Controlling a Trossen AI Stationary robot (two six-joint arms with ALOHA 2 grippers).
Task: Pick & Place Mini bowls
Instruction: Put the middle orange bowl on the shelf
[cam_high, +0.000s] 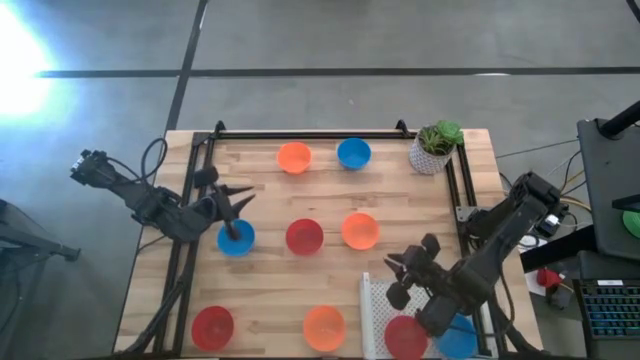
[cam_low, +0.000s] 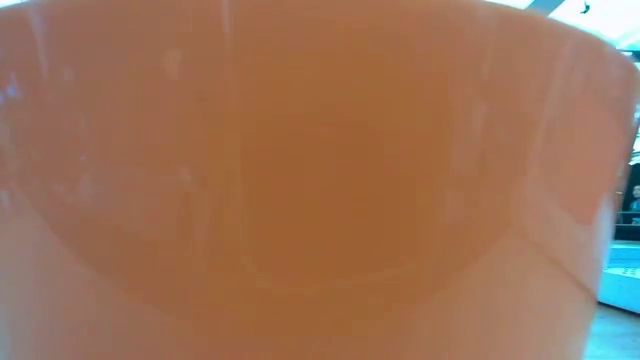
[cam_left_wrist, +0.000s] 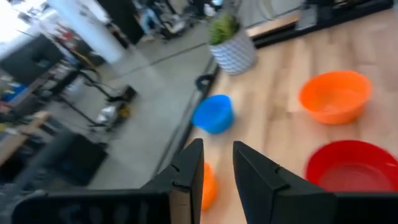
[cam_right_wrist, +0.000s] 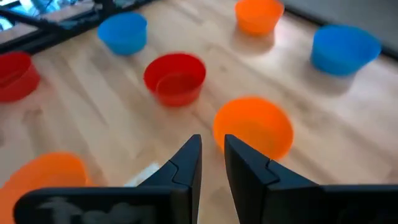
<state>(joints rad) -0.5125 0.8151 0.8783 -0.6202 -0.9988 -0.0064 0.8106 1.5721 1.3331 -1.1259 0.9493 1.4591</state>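
Several mini bowls stand on their bases on the wooden table (cam_high: 270, 280): orange (cam_high: 294, 156) and blue (cam_high: 353, 153) at the far side, blue (cam_high: 236, 238), red (cam_high: 304, 236) and orange (cam_high: 360, 230) in the middle, red (cam_high: 212, 326) and orange (cam_high: 323, 327) near the front. A red bowl (cam_high: 405, 335) and a blue bowl (cam_high: 458, 340) sit on the white tray (cam_high: 372, 300). My left gripper (cam_high: 240, 203) (cam_left_wrist: 217, 149) hovers just beyond the middle blue bowl, empty, with a narrow gap. My right gripper (cam_high: 397, 275) (cam_right_wrist: 212, 140) hangs above the tray's far end, also empty, with a narrow gap.
A white pot with a green plant (cam_high: 435, 147) stands at the far right corner. A black frame (cam_high: 300, 133) runs along the table's far, left and right sides. The near orange bowl's wall (cam_low: 300, 180) fills the low view.
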